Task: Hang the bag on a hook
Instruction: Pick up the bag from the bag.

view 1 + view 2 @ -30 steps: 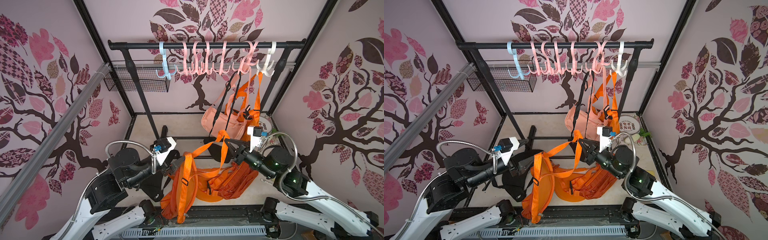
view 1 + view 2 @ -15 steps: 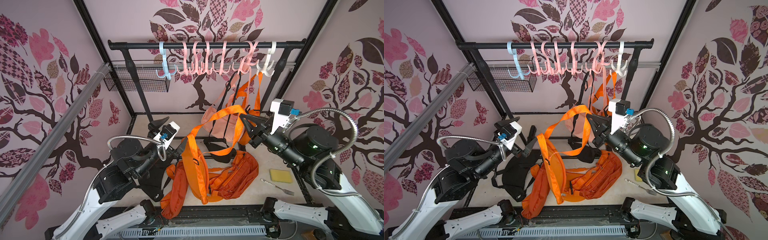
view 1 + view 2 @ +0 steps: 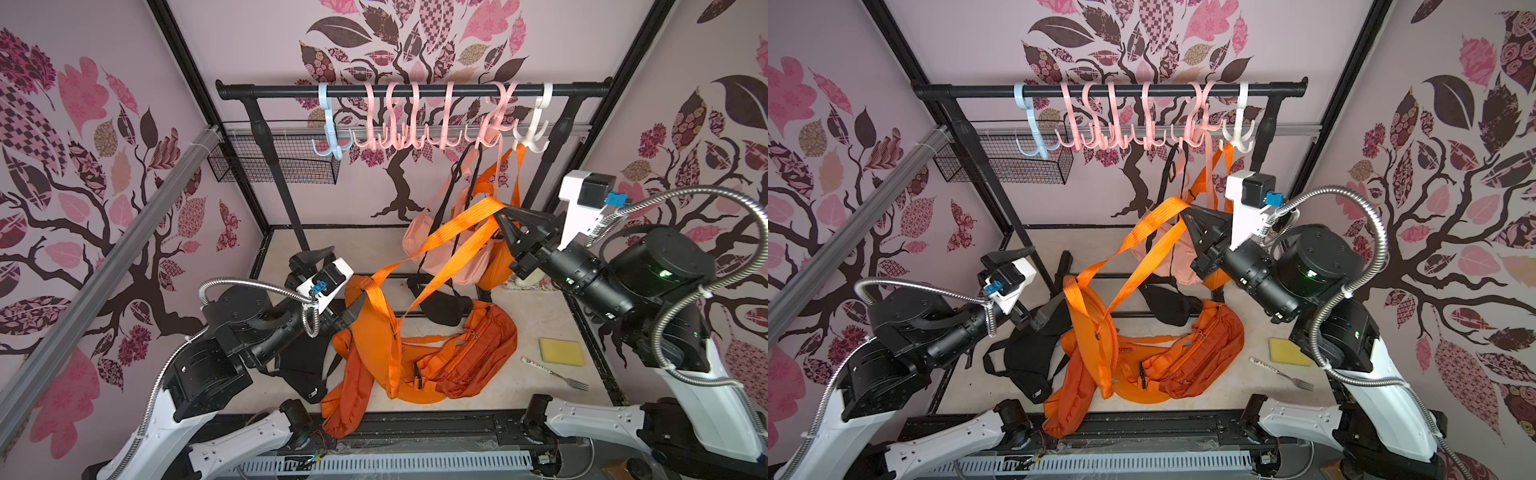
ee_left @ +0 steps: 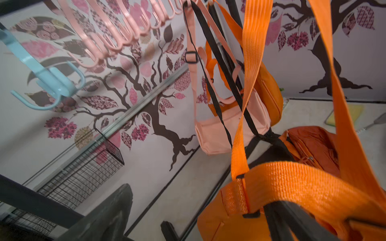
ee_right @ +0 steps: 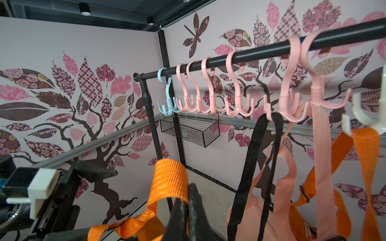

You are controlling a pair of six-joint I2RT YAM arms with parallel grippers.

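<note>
The right gripper (image 3: pixel 501 214), at centre right in both top views, is clamped shut on the orange strap (image 3: pixel 449 232) of the orange bag (image 3: pixel 380 345), pinching the top of the loop. From that pinch the two runs of strap slope down toward the lower left to the bag. The bag hangs slack at the frame's centre, its lower end on the heap of other orange bags (image 3: pixel 465 357) on the floor.

The right arm reaches in from the lower right, forearm angled toward the upper left. Its tip is below the row of pink hooks (image 3: pixel 415 116) on the black rail (image 3: pixel 274 90) and in front of the peach bag (image 3: pixel 457 257) hanging there.

The left gripper (image 3: pixel 345 277) sits just left of the bag with its jaws spread wide, gripping nothing. In the left wrist view the strap lies across one finger (image 4: pixel 288 225). The left arm comes from the lower left, forearm pointing right and slightly up.
</note>
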